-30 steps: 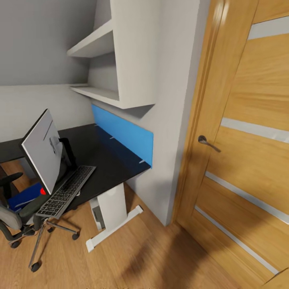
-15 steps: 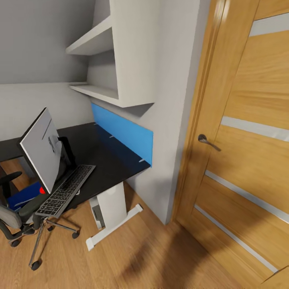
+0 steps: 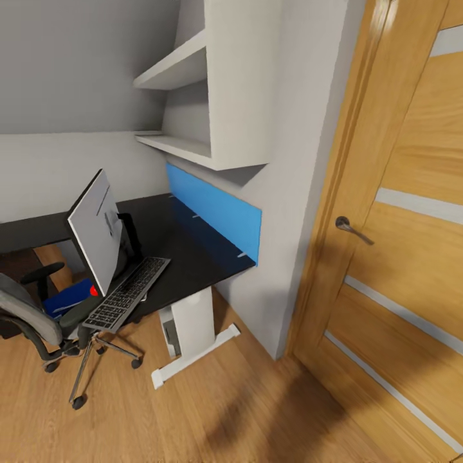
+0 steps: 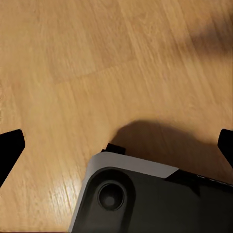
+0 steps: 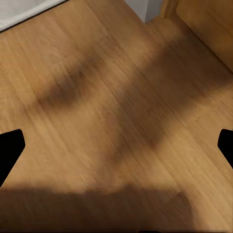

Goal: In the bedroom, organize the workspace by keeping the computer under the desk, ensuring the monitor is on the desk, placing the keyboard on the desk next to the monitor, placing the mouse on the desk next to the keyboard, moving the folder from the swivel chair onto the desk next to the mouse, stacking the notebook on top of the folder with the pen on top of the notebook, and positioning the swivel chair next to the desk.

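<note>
- I saw a wood floor [image 3: 212,411], with a door [image 3: 399,257] at 3 o'clock and the desk [image 3: 186,247] at 9.
- The monitor [image 3: 96,235] leaned on the desk edge, the keyboard [image 3: 128,292] overhung it, and the folder [image 3: 67,297] lay on the chair [image 3: 32,321].
- Both grippers [image 4: 116,145] [image 5: 116,145] hung spread wide, empty, over the floor.
- Risk, as I judged it: a bump from my approach could drop the keyboard or monitor.

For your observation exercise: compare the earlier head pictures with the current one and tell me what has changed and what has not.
The whole picture has slid rightward, so the camera turned or moved, not the things. The monitor and keyboard lie as before on the desk, the folder on the swivel chair. Nothing was grasped or released.
</note>
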{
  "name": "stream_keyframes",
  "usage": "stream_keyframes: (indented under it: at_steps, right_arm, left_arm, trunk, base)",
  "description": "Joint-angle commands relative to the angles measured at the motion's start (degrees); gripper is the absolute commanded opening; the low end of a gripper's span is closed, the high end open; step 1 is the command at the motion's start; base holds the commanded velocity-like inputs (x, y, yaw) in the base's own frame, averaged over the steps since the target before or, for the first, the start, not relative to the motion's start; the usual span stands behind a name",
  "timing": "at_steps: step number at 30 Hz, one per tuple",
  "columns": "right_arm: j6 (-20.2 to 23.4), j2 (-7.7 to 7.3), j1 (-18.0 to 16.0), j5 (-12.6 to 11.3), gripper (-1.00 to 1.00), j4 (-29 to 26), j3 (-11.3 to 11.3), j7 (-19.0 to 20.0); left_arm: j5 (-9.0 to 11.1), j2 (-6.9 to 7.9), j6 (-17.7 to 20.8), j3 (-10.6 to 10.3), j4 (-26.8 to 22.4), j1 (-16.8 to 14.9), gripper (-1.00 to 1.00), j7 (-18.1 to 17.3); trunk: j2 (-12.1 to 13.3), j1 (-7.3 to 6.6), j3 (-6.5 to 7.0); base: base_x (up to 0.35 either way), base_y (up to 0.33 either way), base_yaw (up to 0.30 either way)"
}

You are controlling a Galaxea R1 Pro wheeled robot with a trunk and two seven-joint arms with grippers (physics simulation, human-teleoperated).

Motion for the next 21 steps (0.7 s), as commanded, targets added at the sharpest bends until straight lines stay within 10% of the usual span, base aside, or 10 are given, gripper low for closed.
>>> stream_keyframes:
  at_steps: [1,21]
  right_arm:
    - [-0.08,-0.01,-0.05,0.53,1.0,0.07,0.1,-0.52]
    - [-0.06,-0.08,-0.03,0.6,1.0,0.13,0.18,-0.48]
  left_arm:
    - [-0.03,-0.03,-0.09,0.15,-0.07,0.01,1.0,0.09]
    - [-0.04,0.34,-2.41,0.15,-0.07,0.01,1.0,0.09]
  trunk:
    - [-0.04,-0.02,-0.06]
    - [-0.04,-0.02,-0.06]
  base:
    - [-0.265,0.025,0.066]
    - [-0.189,0.112,0.009]
